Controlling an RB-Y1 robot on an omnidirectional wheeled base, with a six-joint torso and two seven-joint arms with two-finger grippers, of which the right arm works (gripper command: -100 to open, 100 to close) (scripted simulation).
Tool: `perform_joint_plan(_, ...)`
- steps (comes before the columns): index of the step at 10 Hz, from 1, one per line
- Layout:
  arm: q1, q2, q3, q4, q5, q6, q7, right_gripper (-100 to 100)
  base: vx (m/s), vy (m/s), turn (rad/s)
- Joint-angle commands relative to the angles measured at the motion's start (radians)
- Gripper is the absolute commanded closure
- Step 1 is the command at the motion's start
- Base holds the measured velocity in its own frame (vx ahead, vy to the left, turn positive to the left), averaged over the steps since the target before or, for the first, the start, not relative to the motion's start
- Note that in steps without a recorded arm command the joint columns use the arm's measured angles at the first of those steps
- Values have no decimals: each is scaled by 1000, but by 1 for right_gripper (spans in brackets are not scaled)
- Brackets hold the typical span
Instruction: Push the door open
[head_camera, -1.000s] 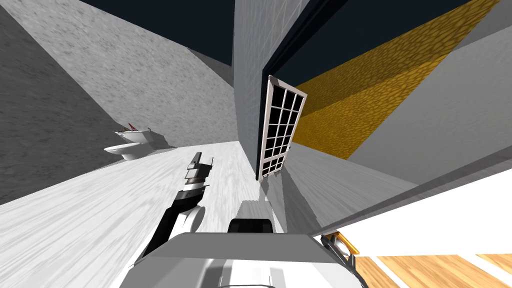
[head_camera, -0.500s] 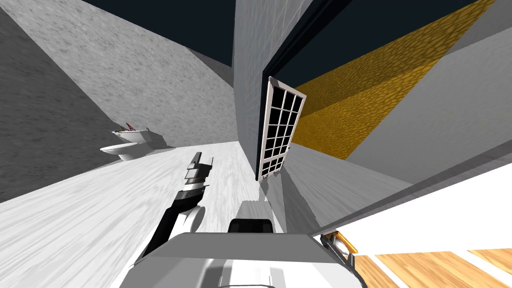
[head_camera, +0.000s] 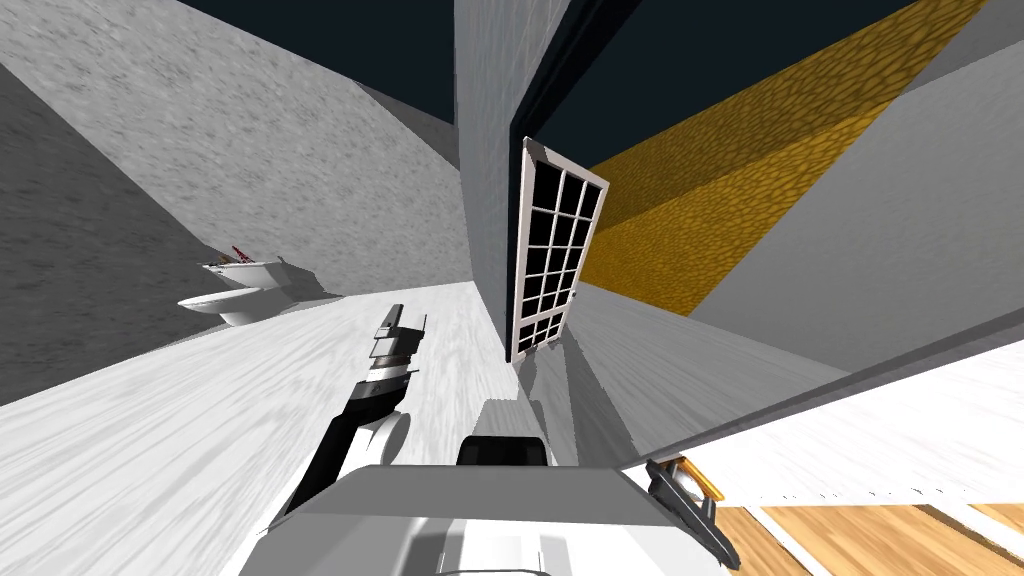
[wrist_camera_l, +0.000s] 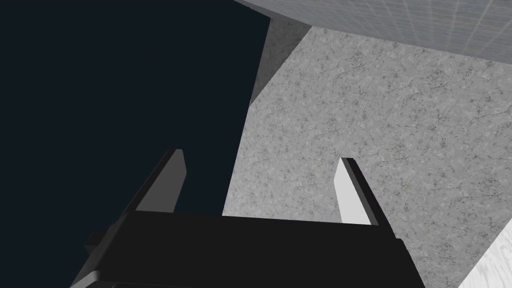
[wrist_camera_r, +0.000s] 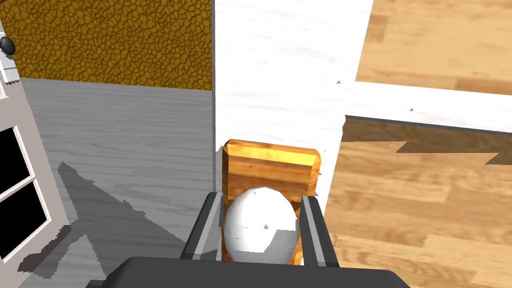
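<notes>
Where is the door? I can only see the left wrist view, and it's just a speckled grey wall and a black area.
Observer: The head view shows the white-framed paned door ahead and to the right of your left tool. It stands partly open.
Operator: What's my other hand doing?
Observer: The right tool is shut on a white rounded thing backed by a wooden block.
Operator: Is that hand touching the door?
Observer: No. In the right wrist view the door's edge and its dark knob lie off to one side, apart from the tool.
</notes>
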Motion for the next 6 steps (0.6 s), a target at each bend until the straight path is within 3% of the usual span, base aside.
perform_joint_plan(1, -12, -9, -31, 5, -3, -9, 10, 100, 66, -127, -37)
perform_joint_plan(6, -72, -14, -104, 33, -13, 0, 37, 100, 57, -88, -40)
